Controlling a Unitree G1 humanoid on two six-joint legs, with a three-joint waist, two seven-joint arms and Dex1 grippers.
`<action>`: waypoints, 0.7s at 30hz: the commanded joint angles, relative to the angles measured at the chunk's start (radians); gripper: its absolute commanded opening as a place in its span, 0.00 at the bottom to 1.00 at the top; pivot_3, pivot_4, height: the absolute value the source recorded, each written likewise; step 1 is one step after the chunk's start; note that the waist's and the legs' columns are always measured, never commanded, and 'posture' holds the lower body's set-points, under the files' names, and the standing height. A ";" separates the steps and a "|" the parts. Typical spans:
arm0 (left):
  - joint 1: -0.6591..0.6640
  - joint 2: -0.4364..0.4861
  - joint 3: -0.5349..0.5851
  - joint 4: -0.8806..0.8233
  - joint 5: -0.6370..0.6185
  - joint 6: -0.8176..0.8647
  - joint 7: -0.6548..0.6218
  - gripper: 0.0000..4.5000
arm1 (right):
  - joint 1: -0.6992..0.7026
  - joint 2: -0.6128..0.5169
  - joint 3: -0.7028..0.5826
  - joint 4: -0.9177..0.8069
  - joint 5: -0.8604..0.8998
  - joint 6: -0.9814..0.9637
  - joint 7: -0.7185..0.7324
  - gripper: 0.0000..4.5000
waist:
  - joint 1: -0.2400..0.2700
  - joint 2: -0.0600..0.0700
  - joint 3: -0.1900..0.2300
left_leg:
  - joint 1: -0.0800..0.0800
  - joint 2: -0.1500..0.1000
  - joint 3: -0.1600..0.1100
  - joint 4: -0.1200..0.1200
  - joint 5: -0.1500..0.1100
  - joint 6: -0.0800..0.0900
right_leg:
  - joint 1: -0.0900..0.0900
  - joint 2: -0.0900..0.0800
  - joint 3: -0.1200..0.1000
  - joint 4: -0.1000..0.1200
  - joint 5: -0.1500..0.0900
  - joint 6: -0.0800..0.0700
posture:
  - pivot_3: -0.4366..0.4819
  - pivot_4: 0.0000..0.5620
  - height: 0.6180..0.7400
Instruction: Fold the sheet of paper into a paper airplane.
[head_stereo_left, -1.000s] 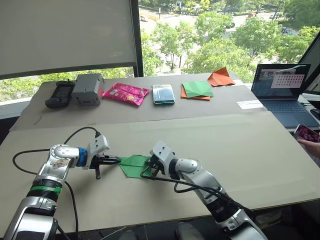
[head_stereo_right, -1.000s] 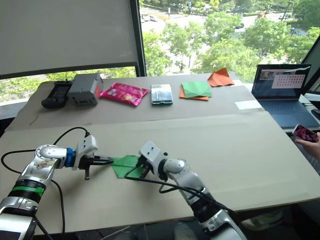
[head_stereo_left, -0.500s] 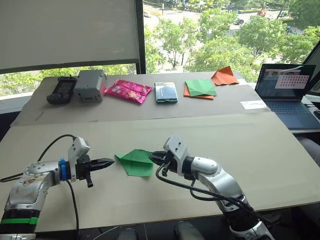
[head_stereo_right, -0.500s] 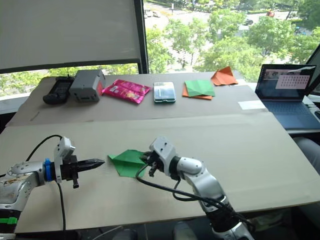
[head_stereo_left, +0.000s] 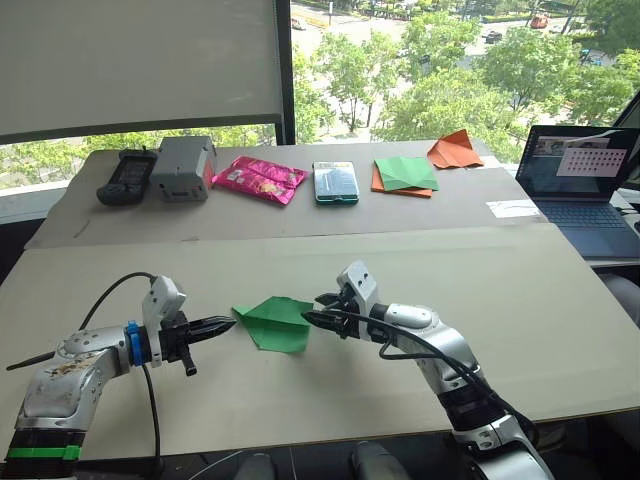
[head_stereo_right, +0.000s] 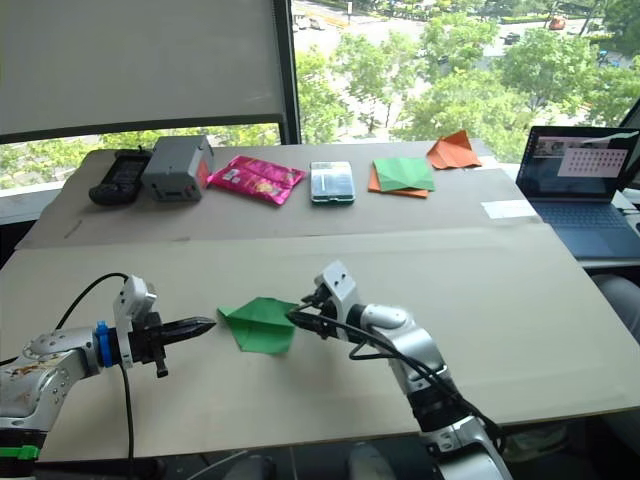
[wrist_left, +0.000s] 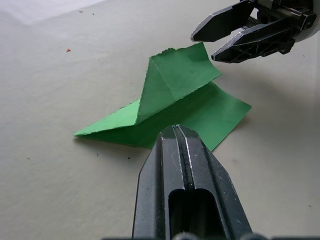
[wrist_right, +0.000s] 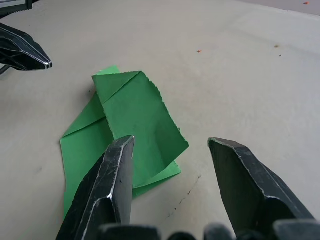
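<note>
Between the grippers: bright-green creased pointed paper wedge (head_stereo_left: 273, 322), one flap raised, untouched; left gripper (head_stereo_left: 222, 324) pinched together, right gripper (wrist_right: 172, 165) spread apart.

My work surface is a broad beige table (head_stereo_left: 540, 300), with a second table (head_stereo_left: 250, 215) butted against its far edge. Beyond that far table a wide window (head_stereo_left: 450, 60) looks down on sunlit green trees and a road. A pale roller blind (head_stereo_left: 130, 60) covers the window's left part, a dark frame post (head_stereo_left: 286, 70) beside it. Daylight falls evenly across both tabletops.
</note>
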 joint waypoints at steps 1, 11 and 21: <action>0.004 0.006 0.032 -0.035 -0.025 -0.002 0.006 0.00 | -0.036 0.020 -0.018 0.036 0.033 -0.021 0.023 0.58 | -0.001 0.000 0.000 | 0.000 0.000 0.000 0.000 0.000 0.000 | 0.000 0.000 0.000 0.000 0.000 0.000 | 0.48 0.27 1.00; 0.021 0.006 0.031 -0.049 -0.034 -0.004 0.017 0.00 | -0.050 0.055 -0.042 0.083 0.064 -0.026 0.047 0.53 | 0.000 0.001 0.001 | 0.000 0.000 0.000 0.000 0.000 0.000 | 0.000 0.000 0.000 0.000 0.001 0.000 | 0.48 0.27 1.00; 0.013 0.008 0.022 -0.036 -0.030 -0.012 0.014 0.00 | -0.033 0.048 -0.024 0.062 0.049 -0.030 0.059 0.01 | 0.000 0.002 0.001 | 0.000 0.000 0.000 0.000 0.000 0.000 | 0.000 0.000 0.000 0.000 0.001 0.000 | 0.48 0.27 1.00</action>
